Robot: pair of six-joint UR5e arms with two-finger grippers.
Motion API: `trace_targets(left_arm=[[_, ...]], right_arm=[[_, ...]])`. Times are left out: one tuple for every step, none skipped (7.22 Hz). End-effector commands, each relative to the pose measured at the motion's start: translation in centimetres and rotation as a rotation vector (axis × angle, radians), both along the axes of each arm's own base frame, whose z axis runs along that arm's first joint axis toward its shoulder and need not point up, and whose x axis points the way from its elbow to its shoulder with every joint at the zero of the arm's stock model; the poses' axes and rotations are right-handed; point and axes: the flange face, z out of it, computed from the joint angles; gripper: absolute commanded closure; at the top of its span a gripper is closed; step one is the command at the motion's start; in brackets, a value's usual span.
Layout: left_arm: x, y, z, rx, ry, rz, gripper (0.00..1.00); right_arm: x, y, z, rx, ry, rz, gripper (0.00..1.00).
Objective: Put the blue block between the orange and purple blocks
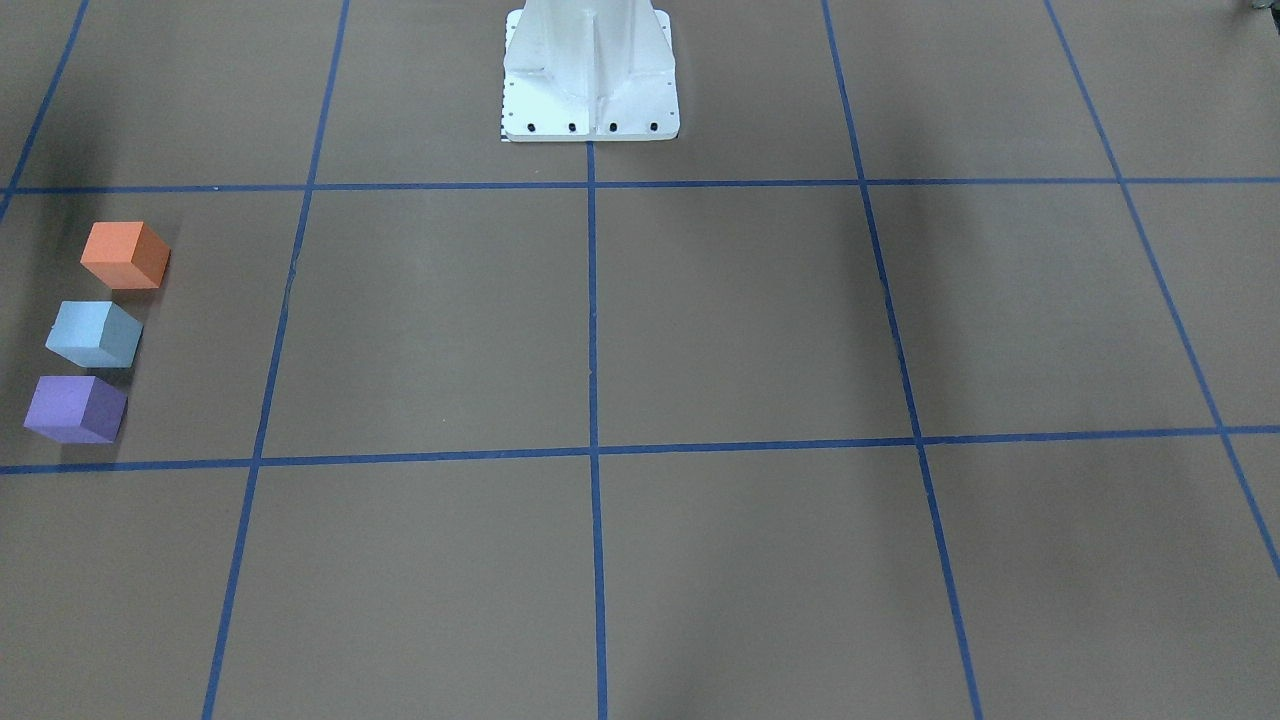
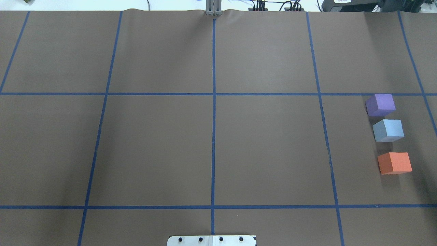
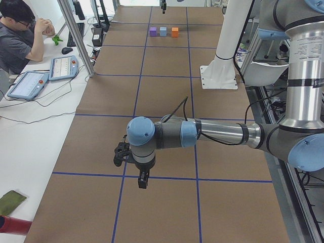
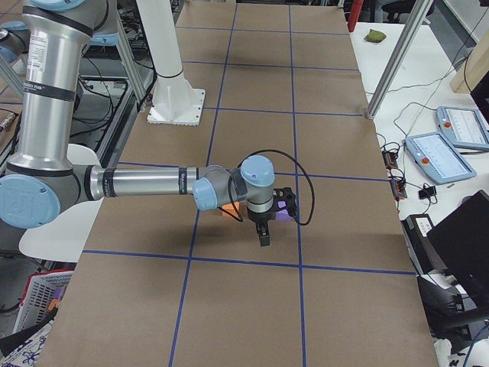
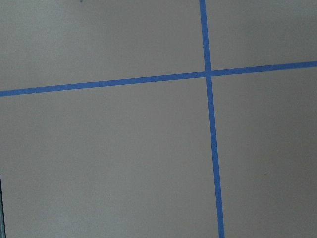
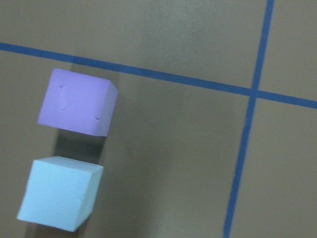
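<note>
Blue block sits between purple block and orange block, touching neither, near the right edge of the tabletop. I cannot tell whether my left gripper or right gripper is apart.

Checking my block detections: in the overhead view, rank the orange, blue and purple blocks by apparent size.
1. orange block, marginally largest
2. blue block
3. purple block
The gaps are slight and follow nearness to the camera, so the three may well be equal.
</note>
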Motion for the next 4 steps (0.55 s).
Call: trace_targets(left_arm=[[-0.01,0.0,-0.04,0.001,0.001,0.001,0.0],[0.05,0.06,-0.02,0.004,0.009,0.004,0.0],[0.05,0.03,0.09,-0.006,0.01,-0.002,0.0],[0.14,0.02,-0.05,-0.006,0.023,-0.003,0.0]], right_arm=[[4.72,1.09,0.6,-0.071,-0.013,0.002,0.01],[4.69,1.16,0.58,-0.073,-0.016,0.004,0.0],[4.69,1.16,0.58,-0.073,-0.016,0.004,0.0],[4.69,1.17,0.65,-0.076,-0.016,0.005,0.0]])
